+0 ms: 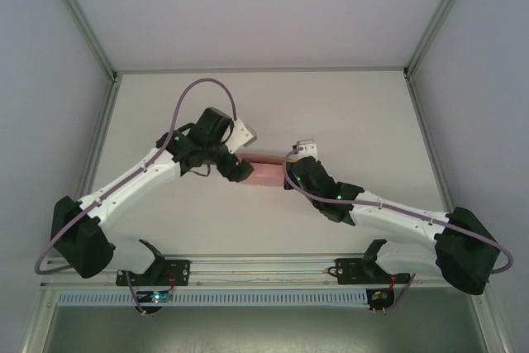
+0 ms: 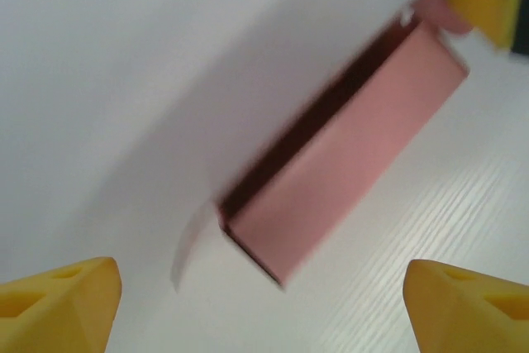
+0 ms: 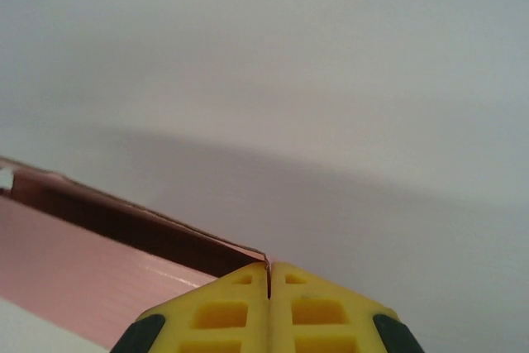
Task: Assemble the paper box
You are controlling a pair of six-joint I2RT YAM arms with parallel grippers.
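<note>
Here, your right claw [image 3: 269, 287] is pressed together, pinching the thin top edge of one long wall of the paper box [image 3: 74, 279] at the box's right end. From the right wrist camera you see the card edge slip between the two yellow pads, with the dark hollow of the box running away to the left.

Your left claw [image 2: 263, 287] is spread wide and holds nothing. It hangs just off the left end of the box, and its two yellow tips frame that end without touching it.

Seen from above, the pink paper box [image 1: 266, 174] shows against the middle of the white worktop [image 1: 347, 113], between the two claws. It is a shallow open tray with its long sides running left to right. At the left end a pale flap [image 2: 192, 241] appears to stand loose, not yet folded in. You cannot tell whether the box rests on the worktop or is lifted.

Judge the box as very light, thin card: springy along its creases, easy to dent, and likely to slide on the smooth worktop. Take hold by a wall edge close to a folded corner, where it should be stiffest, and pinch gently. Avoid squeezing across the open middle, which would probably crush it.
</note>
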